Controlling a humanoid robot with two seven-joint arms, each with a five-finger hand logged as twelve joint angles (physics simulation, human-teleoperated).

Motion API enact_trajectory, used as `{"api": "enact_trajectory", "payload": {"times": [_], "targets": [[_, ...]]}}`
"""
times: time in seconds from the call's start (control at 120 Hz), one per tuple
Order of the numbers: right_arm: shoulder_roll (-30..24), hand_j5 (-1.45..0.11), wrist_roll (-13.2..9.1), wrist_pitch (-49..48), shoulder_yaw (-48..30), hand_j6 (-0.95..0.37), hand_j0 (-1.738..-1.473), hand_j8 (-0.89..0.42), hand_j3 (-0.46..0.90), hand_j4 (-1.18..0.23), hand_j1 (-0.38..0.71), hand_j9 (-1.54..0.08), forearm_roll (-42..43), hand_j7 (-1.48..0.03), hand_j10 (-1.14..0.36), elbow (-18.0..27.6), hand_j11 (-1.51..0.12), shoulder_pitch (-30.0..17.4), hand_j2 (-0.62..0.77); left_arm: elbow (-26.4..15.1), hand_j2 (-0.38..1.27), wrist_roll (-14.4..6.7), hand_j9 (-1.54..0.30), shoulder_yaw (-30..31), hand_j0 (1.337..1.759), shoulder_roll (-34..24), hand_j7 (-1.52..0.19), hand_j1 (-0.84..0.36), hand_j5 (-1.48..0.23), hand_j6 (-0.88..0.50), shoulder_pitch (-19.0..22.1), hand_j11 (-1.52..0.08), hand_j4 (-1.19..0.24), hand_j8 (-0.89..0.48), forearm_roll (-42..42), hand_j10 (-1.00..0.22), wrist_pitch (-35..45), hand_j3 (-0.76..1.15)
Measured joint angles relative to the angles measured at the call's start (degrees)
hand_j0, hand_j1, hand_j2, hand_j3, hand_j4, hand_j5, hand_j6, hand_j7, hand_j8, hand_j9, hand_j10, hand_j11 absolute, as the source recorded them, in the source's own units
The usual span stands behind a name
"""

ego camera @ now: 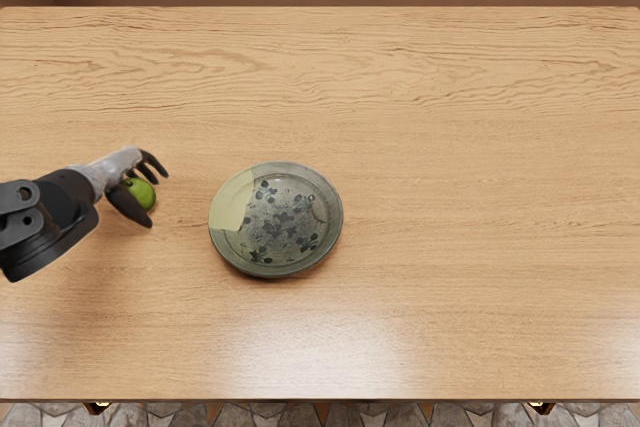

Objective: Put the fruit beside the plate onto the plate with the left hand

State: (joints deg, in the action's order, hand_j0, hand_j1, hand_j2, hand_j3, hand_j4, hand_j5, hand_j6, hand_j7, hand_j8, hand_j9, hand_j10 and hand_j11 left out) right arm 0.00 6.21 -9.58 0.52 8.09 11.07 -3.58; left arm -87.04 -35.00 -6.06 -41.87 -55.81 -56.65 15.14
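A small green fruit [141, 193] lies on the wooden table, left of a round grey-green speckled plate [228, 199]. My left hand [138, 185] reaches in from the left edge and sits right at the fruit, its dark fingers curved around it above and below. The fruit rests on the table surface, about a plate's half-width away from the plate's left rim. Whether the fingers press on the fruit or only surround it is not clear. The right arm does not show.
The wooden table [420, 97] stretches wide to the back and right. A brown wall runs behind its far edge, and tiled floor shows below the front edge.
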Motion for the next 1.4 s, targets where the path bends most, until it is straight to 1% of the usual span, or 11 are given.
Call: {"api": "enact_trajectory", "payload": {"times": [0.042, 0.1, 0.142, 0.258, 0.358, 0.583, 0.875, 1.025, 1.125, 1.3, 1.4], "targets": [[0.0, -0.01, -0.01, 0.0, 0.0, -0.01, -1.658, -0.01, 0.0, -0.01, -0.34, -0.01, 0.01, -0.01, -0.01, 0.0, -0.01, 0.0, 0.0, -0.02, 0.12, -0.02, -0.72, -0.08, 1.657, 0.03, -0.72, -0.28, -0.72, -0.55, 0.0, -0.72, -0.55, -0.47, 0.36, -0.55, -0.09, 0.0], [0.0, -0.01, 0.01, 0.0, 0.0, -0.01, -1.658, -0.01, 0.0, -0.01, -0.34, -0.01, 0.0, -0.01, -0.01, 0.0, -0.01, -0.01, 0.0, -0.03, 0.18, -0.04, -0.81, -0.18, 1.655, 0.03, -0.8, -0.3, -0.81, -0.61, 0.0, -0.81, -0.62, -0.42, 0.66, -0.53, -0.15, 0.0], [0.0, -0.01, -0.01, 0.0, 0.0, -0.01, -1.658, -0.01, 0.0, -0.01, -0.34, -0.01, 0.0, -0.01, -0.01, 0.0, -0.01, -0.01, 0.0, -0.03, 0.23, -0.05, -0.85, -0.22, 1.654, 0.03, -0.85, -0.31, -0.86, -0.61, 0.0, -0.86, -0.65, -0.41, 0.78, -0.53, -0.18, 0.0], [0.0, -0.01, -0.01, 0.0, 0.0, -0.01, -1.658, -0.01, 0.0, -0.01, -0.34, -0.01, 0.0, -0.01, -0.01, 0.0, -0.01, 0.01, 0.0, -0.04, 0.27, -0.08, -0.96, -0.46, 1.652, 0.03, -0.96, -0.34, -0.96, -0.57, -0.19, -0.96, -0.71, -0.36, 1.07, -0.49, -0.24, 0.0], [0.0, -0.01, 0.0, 0.0, 0.0, -0.01, -1.658, -0.01, 0.0, -0.01, -0.34, -0.01, 0.01, -0.01, -0.01, 0.0, -0.01, 0.0, 0.0, -0.05, 0.25, -0.07, -1.01, -1.2, 1.651, -0.03, -1.01, -0.35, -1.02, -0.53, -0.35, -1.0, -0.74, -0.32, 1.26, -0.46, -0.27, 0.0], [0.0, -0.01, 0.0, 0.0, 0.0, -0.01, -1.658, -0.01, 0.0, -0.01, -0.34, -0.01, 0.0, -0.01, -0.01, 0.0, -0.01, -0.01, 0.0, 0.01, 0.22, -0.02, -1.04, -5.71, 1.648, -0.51, -1.09, -0.35, -1.09, -0.51, -0.53, -1.06, -0.77, -0.29, 2.29, -0.42, -0.39, 0.0], [0.0, -0.01, -0.02, 0.0, 0.0, -0.01, -1.658, -0.01, 0.0, -0.01, -0.34, -0.01, 0.0, -0.01, -0.01, 0.0, -0.01, -0.01, 0.0, 0.12, 0.22, -0.01, -1.06, -12.18, 1.646, -0.05, -1.11, -0.36, -1.12, -0.49, -0.74, -1.09, -0.77, -0.28, 4.7, -0.4, -2.17, 0.0], [0.0, -0.01, -0.02, 0.0, 0.0, -0.01, -1.658, -0.01, 0.0, -0.01, -0.34, -0.01, 0.0, -0.01, -0.01, 0.0, -0.01, -0.01, 0.0, -0.06, 0.22, -0.03, -1.06, -12.83, 1.645, 7.69, -1.11, -0.36, -1.12, -0.5, -0.96, -1.09, -0.78, -0.28, 5.9, -0.41, -4.17, 0.0], [0.0, -0.01, -0.02, 0.0, 0.0, -0.01, -1.658, -0.01, 0.0, -0.01, -0.34, -0.01, 0.0, -0.01, -0.01, 0.0, -0.01, -0.01, 0.0, -0.14, 0.22, -0.03, -1.06, -12.94, 1.645, 10.85, -1.11, -0.36, -1.13, -0.5, -0.72, -1.1, -0.77, -0.27, 6.54, -0.4, -5.27, 0.0], [0.0, -0.01, 0.0, 0.0, 0.0, -0.01, -1.658, -0.01, 0.0, -0.01, -0.34, -0.01, 0.01, -0.01, -0.01, 0.0, -0.01, -0.02, 0.0, -2.08, 0.22, -0.04, -1.1, -13.01, 1.644, 11.52, -1.15, -0.37, -1.17, -0.47, -0.71, -1.13, -0.79, -0.25, 7.61, -0.39, -5.9, 0.0], [0.0, -0.01, 0.0, 0.0, 0.0, -0.01, -1.658, -0.01, 0.0, -0.01, -0.34, -0.01, 0.0, -0.01, -0.01, 0.0, -0.01, -0.02, 0.0, -3.21, 0.2, -0.08, -1.12, -13.01, 1.643, 13.71, -1.17, -0.37, -1.19, -0.46, -0.8, -1.14, -0.81, -0.26, 7.96, -0.39, -5.99, 0.0]]}}
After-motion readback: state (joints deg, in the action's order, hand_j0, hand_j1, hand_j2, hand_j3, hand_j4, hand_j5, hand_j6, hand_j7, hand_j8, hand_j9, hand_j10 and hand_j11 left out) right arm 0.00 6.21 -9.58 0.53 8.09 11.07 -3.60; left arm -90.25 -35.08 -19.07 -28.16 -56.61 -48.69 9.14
